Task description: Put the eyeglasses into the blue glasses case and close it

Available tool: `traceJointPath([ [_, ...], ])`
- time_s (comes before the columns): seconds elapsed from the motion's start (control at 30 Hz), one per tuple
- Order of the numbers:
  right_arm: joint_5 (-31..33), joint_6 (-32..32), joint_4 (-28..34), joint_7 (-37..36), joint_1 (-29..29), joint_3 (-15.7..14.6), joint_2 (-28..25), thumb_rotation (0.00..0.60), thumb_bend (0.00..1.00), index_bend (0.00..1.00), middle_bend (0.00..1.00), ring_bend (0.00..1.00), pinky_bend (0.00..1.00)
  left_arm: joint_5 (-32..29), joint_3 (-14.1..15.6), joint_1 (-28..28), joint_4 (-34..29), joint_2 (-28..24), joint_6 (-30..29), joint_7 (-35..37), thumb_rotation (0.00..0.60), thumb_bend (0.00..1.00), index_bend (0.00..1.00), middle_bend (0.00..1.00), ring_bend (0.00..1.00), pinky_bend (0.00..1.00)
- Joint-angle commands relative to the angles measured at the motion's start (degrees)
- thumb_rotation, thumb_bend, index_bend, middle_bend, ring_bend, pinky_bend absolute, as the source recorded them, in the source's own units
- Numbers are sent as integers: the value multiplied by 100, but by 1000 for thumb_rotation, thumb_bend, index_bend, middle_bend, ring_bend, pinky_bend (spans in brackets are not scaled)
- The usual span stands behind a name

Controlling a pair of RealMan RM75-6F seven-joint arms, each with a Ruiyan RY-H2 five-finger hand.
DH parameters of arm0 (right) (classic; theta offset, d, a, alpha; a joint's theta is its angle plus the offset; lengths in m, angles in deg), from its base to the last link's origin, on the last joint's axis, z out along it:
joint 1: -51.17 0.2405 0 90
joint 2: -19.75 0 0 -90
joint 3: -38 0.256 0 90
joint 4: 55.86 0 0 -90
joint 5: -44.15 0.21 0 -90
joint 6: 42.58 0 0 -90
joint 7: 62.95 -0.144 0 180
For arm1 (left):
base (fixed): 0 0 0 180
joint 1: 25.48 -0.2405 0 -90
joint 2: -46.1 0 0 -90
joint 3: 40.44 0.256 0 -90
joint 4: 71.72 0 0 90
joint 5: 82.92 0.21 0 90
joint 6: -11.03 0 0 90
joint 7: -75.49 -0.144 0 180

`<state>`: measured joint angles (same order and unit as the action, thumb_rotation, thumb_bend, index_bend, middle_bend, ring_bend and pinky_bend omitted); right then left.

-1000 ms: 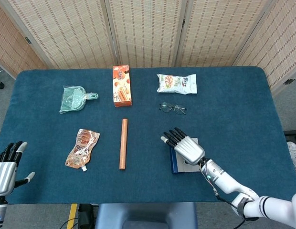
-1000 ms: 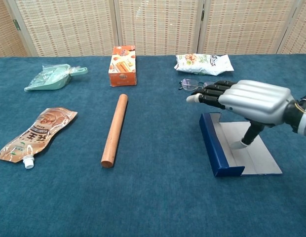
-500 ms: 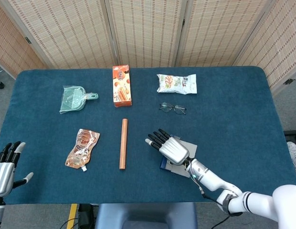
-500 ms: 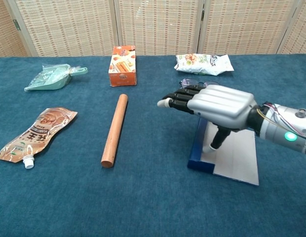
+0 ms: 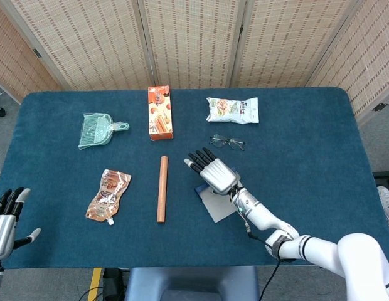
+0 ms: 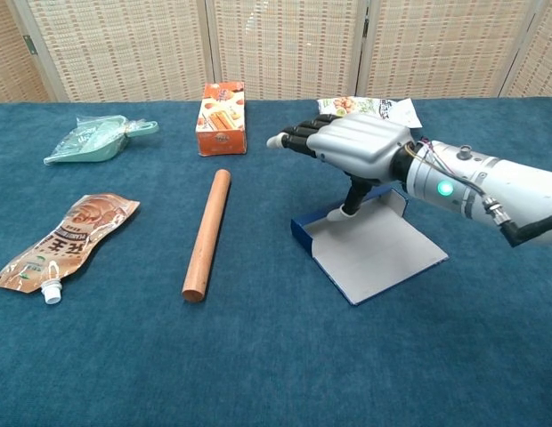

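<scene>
Right hand (image 5: pixel 213 170) flat, left hand (image 5: pixel 5 216) spread

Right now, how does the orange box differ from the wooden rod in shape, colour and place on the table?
The orange box is a flat-sided carton with printed pictures; the wooden rod is a plain round stick. The box is wider and shorter, the rod thin and longer. The box lies at the far side of the table, the rod nearer the robot. Both lie flat, lengthwise front to back, roughly in line.
</scene>
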<state>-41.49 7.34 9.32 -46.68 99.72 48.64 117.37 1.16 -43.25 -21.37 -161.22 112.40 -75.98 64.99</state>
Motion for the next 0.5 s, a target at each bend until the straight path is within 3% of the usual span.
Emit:
traceJointPath([
  [0.03, 25, 50, 607, -212, -139, -100, -570, 600, 181, 0, 31, 0, 25, -2, 1, 3, 19, 1, 14, 27, 600, 188, 119, 117, 97, 258],
  [0.13, 196, 71, 987, -171, -151, 56, -1012, 600, 181, 0, 78, 14, 54, 15, -4, 8, 18, 2, 10, 37, 600, 188, 119, 117, 97, 258],
  [0.23, 453, 86, 947, 24, -57, 316, -1175, 600, 180, 0, 145, 105, 164, 66, -4, 26, -7, 22, 0, 32, 600, 188, 119, 117, 97, 258],
  [0.5, 1367, -580, -518, 434, 582, 754, -691, 600, 185, 42, 369, 362, 368, 132, 32, 21, -14, 80, -8, 51, 600, 189, 120, 117, 97, 258],
])
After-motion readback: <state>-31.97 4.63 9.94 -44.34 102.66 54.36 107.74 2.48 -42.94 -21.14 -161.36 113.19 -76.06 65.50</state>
